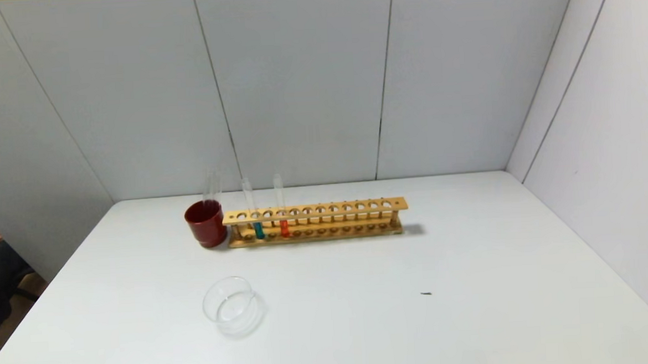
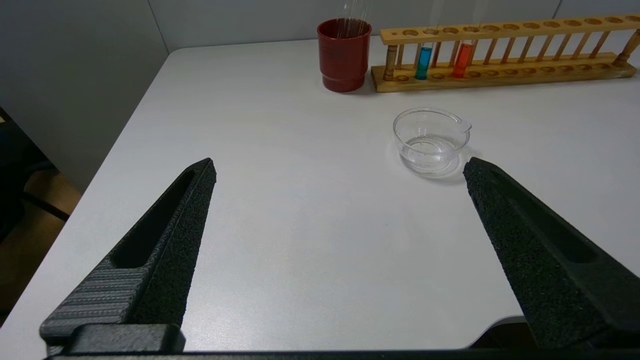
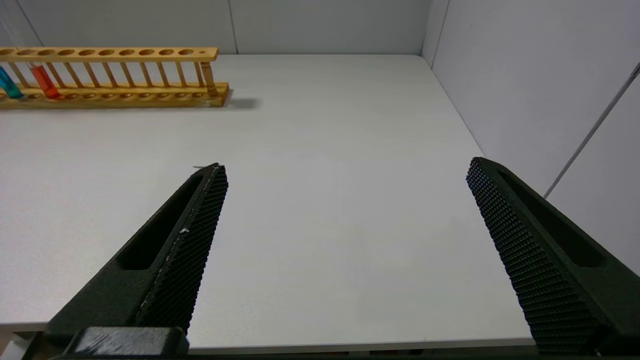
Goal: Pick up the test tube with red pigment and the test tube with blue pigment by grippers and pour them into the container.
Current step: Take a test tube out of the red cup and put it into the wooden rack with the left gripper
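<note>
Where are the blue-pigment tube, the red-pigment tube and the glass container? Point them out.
test tube with blue pigment (image 2: pixel 423 63), left wrist view, on the blue liquid.
test tube with red pigment (image 2: pixel 463 60), left wrist view, on the red liquid.
container (image 1: pixel 213 302), head view, on its glass wall.

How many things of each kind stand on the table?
Test tubes with coloured liquid: 2, the test tube with blue pigment and the test tube with red pigment
Wooden rack: 1
Red cup: 1
Container: 1
Total: 5
</note>
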`<state>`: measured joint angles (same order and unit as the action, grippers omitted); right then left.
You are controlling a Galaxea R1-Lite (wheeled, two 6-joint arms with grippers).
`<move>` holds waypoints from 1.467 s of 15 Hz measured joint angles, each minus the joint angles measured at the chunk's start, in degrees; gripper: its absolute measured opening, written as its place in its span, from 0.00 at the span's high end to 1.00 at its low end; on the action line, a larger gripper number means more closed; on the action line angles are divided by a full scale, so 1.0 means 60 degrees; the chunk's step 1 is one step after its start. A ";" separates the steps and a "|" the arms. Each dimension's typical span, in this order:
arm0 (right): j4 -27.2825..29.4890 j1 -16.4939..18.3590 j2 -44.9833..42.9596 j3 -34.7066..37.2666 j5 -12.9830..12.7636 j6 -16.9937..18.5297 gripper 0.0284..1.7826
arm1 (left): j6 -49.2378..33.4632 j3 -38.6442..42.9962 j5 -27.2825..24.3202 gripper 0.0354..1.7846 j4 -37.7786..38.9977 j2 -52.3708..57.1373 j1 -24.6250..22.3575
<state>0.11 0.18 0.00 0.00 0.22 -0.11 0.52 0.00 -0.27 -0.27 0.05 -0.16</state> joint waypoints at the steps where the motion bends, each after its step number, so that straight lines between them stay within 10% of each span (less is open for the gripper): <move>1: 0.0000 0.0000 0.0000 0.0000 0.0004 0.0002 0.02 | 0.0000 0.0000 0.0004 0.02 0.0004 0.0000 0.0000; 17: -0.0002 -0.0004 0.0000 0.0000 0.0000 0.0000 0.02 | 0.0333 -0.0110 -0.0069 0.02 -0.0165 -0.0004 0.0000; 22: -0.0002 -0.0004 0.0000 0.0000 0.0004 0.0000 0.02 | 0.0266 -0.2623 -0.1016 0.02 -0.2146 -0.0457 0.0000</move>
<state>0.10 0.16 0.00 0.00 0.24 -0.11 2.12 -15.74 -6.36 -13.14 -2.69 -0.16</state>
